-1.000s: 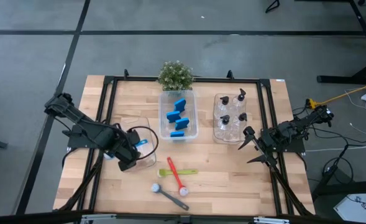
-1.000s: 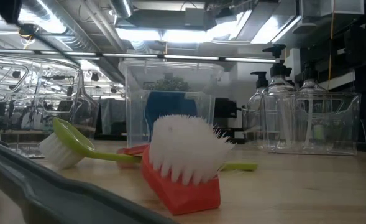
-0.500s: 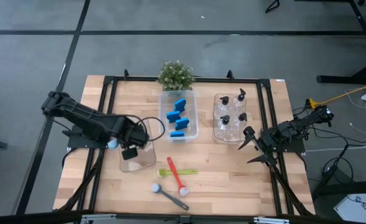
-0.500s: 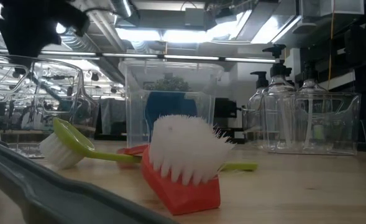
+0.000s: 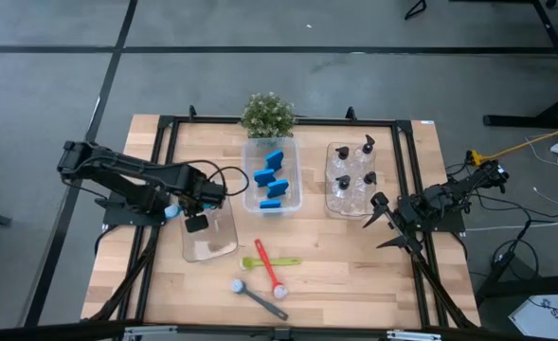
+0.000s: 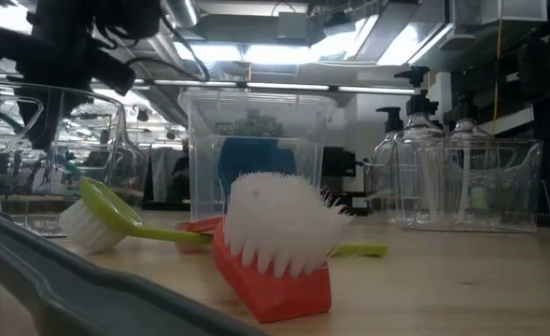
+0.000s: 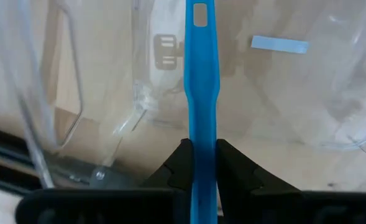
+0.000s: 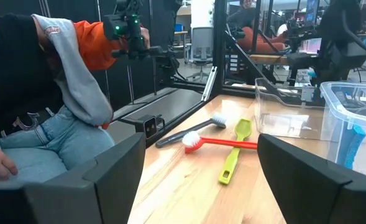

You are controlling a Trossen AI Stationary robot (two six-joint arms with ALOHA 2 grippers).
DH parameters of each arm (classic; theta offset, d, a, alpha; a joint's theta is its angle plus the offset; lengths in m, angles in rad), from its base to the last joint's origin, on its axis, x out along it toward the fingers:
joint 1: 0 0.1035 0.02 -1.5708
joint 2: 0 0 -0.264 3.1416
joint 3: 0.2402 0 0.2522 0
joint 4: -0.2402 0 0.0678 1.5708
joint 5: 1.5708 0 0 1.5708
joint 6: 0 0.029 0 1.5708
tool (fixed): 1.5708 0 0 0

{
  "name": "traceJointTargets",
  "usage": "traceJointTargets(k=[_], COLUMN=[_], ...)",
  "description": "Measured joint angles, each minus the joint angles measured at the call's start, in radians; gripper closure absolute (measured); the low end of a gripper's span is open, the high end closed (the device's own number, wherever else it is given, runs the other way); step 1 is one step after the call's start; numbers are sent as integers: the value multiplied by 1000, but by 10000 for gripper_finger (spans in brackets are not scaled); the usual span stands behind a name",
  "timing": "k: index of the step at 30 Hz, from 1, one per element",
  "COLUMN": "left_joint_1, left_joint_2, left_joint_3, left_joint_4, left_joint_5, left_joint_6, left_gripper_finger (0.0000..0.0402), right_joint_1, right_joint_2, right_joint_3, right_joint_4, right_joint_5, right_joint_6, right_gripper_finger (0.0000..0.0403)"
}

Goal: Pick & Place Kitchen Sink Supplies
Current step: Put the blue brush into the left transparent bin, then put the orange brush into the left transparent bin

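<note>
On the near part of the table (image 5: 354, 275), three brushes lie loose. The grey brush (image 5: 256, 296) is nearest the front edge, its head pointing to the left side. The red brush (image 5: 268, 269) lies just behind it, crossing over the yellow-green brush (image 5: 271, 262), which lies flat along the table's width.

Behind these, on the left, stands an empty clear bin (image 5: 209, 232). The left tool (image 5: 192, 222) hovers over this bin's left rim, its fingers (image 7: 180, 167) pinched narrowly on the handle of the blue brush (image 7: 202, 93). The left wrist view shows the handle running straight out from between the fingers, above the bin's clear floor. The brush's head cannot be made out with certainty.

On the right, the right tool (image 5: 383, 224) waits near the table's right edge, beside the bottle bin (image 5: 333, 204), its fingers spread wide and holding nothing.

Farther back, the middle bin (image 5: 293, 180) holds four blue sponges (image 5: 272, 180). The bottle bin to its right holds four clear pump bottles (image 5: 356, 169), upright. At the far edge, behind the middle bin, stands a potted plant (image 5: 267, 115).

In the right wrist view, a seated person (image 8: 40, 106) is present beside the table.
</note>
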Motion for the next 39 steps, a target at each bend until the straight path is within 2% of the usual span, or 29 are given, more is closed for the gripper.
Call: traceJointTargets(k=[10, 16, 20, 32, 39], left_joint_1=[41, 41, 41, 23, 23], left_joint_2=[0, 0, 0, -9, -48], left_joint_3=[-73, -81, -81, -76, 20], left_joint_4=[40, 59, 73, 70, 47], left_joint_5=[0, -47, -51, -40, -53], left_joint_6=[49, 50, 51, 65, 33], left_gripper_finger=[359, 304, 289, 286, 284], right_joint_1=[0, 0, 0, 0, 0], right_joint_2=[0, 0, 0, 0, 0], right_joint_3=[0, 0, 0, 0, 0], right_joint_4=[0, 0, 0, 0, 0], right_joint_5=[0, 0, 0, 0, 0], right_joint_6=[0, 0, -1, 0, -2], right_gripper_finger=[95, 95, 95, 95, 95])
